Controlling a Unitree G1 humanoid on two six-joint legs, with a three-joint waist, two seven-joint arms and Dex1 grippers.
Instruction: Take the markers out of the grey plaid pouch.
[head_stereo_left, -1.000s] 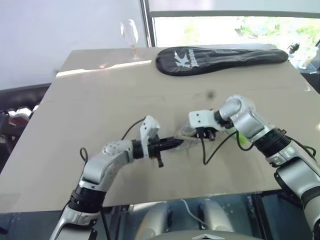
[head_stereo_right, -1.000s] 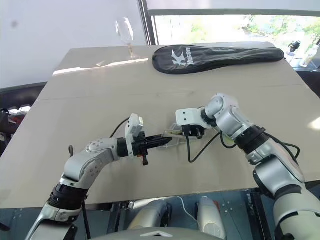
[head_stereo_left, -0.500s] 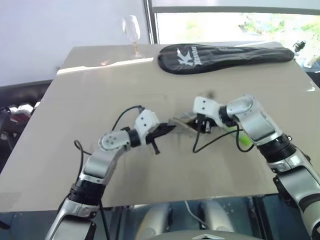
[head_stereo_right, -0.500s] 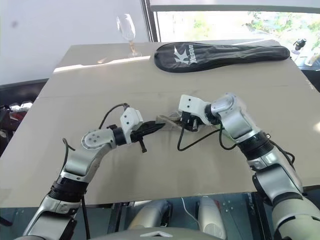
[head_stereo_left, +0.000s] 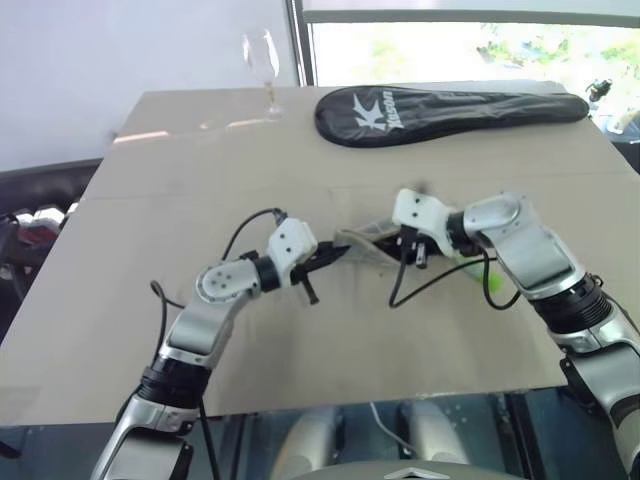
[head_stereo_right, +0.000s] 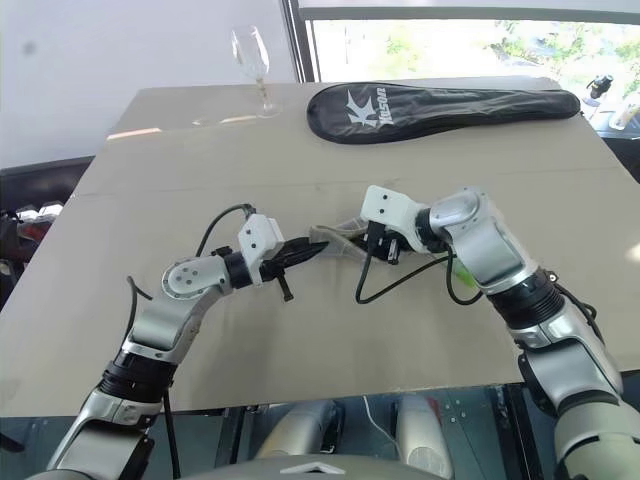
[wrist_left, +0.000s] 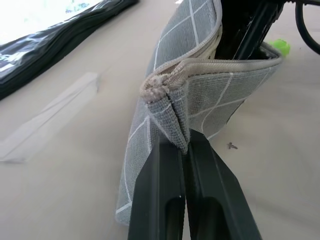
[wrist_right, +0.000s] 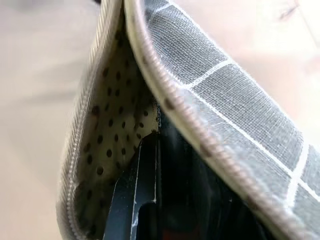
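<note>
While clamped in left pincer (wrist_left: 186, 150), grey plaid pouch (wrist_left: 200, 100) around right pincer (wrist_right: 150, 165).

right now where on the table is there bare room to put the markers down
Bare tan tabletop lies left of the left gripper, and a wide band between the grey plaid fabric pouch and the long black racket cover. It is crowded mid-table, where both grippers hold the pouch, with a lime green marker beside the right arm.

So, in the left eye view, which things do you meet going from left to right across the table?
Wine glass → left tool, shut on the end of the grey plaid pouch → right tool, reaching into the pouch → lime green marker lying on the table.
</note>
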